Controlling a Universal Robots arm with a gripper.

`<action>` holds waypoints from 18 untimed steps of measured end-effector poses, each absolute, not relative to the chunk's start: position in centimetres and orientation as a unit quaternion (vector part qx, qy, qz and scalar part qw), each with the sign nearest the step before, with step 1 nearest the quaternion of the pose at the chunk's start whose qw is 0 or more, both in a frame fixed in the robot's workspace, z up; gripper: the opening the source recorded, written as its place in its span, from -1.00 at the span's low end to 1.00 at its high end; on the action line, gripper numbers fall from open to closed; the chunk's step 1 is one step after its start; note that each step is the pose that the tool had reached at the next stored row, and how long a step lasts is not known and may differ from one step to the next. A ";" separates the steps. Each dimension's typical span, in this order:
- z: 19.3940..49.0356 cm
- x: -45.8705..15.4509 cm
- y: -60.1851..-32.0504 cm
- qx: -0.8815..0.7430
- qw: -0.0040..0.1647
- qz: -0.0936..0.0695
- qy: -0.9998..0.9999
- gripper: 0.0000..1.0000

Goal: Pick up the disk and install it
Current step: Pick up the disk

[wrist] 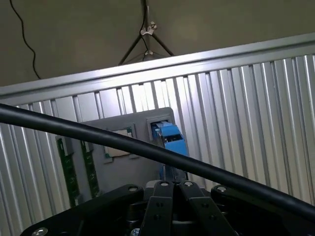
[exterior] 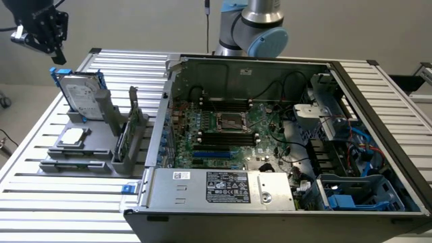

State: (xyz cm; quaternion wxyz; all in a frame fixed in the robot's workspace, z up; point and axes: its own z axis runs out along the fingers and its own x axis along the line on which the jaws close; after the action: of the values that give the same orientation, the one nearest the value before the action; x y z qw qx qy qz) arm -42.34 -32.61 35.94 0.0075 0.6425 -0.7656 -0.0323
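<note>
I see my pincer [exterior: 59,56] pressed together, holding nothing, above the disk [exterior: 82,96], which stands upright in its holder [exterior: 91,132] on the desk [exterior: 40,202].

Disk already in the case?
No, the disk stands upright in the grey holder on the exterior view's left, outside the computer case.

Soft, even light brightens the slatted table [exterior: 54,207], while the open computer case [exterior: 270,68] lies shadowed.
</note>
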 end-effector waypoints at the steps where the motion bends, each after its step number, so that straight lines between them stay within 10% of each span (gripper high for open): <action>1: 35.9 -42.3 -32.6 0.646 0.007 -0.033 -0.763 -0.79; 15: 35.7 -42.4 -31.7 0.674 0.005 -0.037 -0.737 -0.76; 18: 35.7 -42.4 -31.7 0.675 0.006 -0.036 -0.737 -0.40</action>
State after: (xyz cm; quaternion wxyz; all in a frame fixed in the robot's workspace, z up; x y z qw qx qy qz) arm -42.40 -31.65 35.74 0.0056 0.6748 -0.7371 -0.0361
